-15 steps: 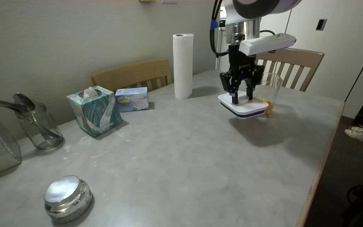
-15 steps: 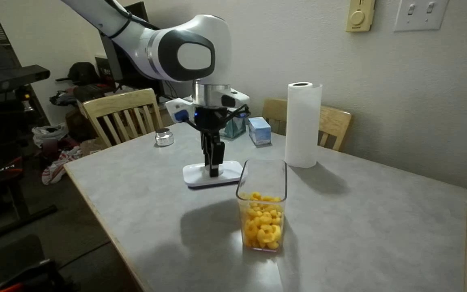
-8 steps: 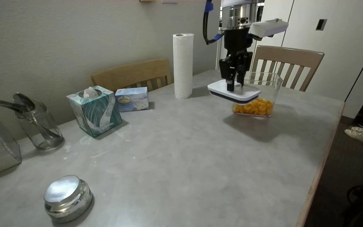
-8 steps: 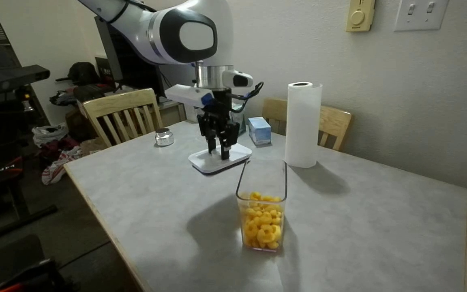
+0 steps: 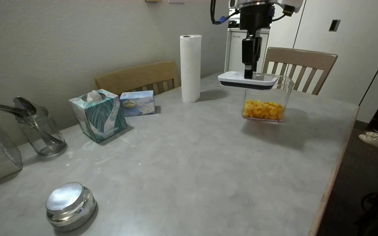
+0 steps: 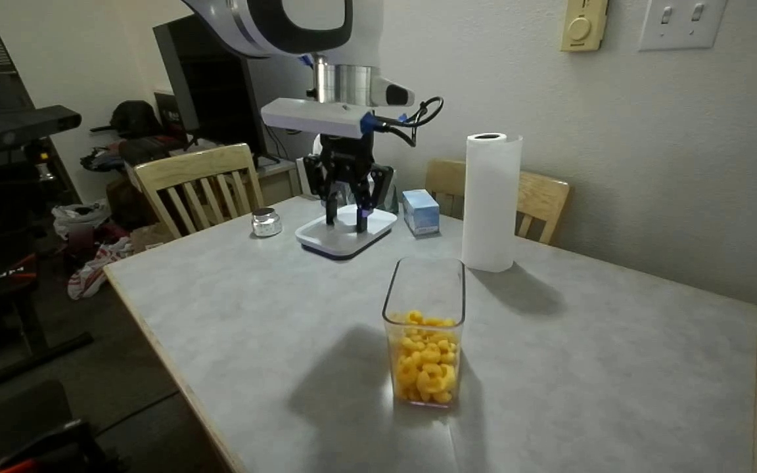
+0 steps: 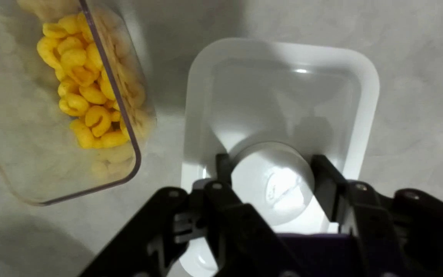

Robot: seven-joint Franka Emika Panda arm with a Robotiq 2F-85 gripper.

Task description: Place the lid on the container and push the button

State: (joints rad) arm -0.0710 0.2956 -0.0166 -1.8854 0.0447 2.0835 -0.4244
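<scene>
White, rounded-corner lid (image 7: 283, 92) hangs above the table (image 5: 176, 170), near but apart from the clear container (image 5: 271, 95) of yellow pieces (image 6: 428, 368). The claw (image 6: 346, 225) grasps the lid's raised round button (image 7: 271, 182), probably the best hold: the lid looks light, stiff and slick. Beyond, a blue box (image 5: 138, 103) seems to read "Twinings"; other writing is illegible.

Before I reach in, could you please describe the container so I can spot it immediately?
On the grey table, in an exterior view, find the tall paper towel roll. In front of it, slightly left, stands the clear, open container. Unlike the round jar of cutlery, it holds yellow pieces.
</scene>
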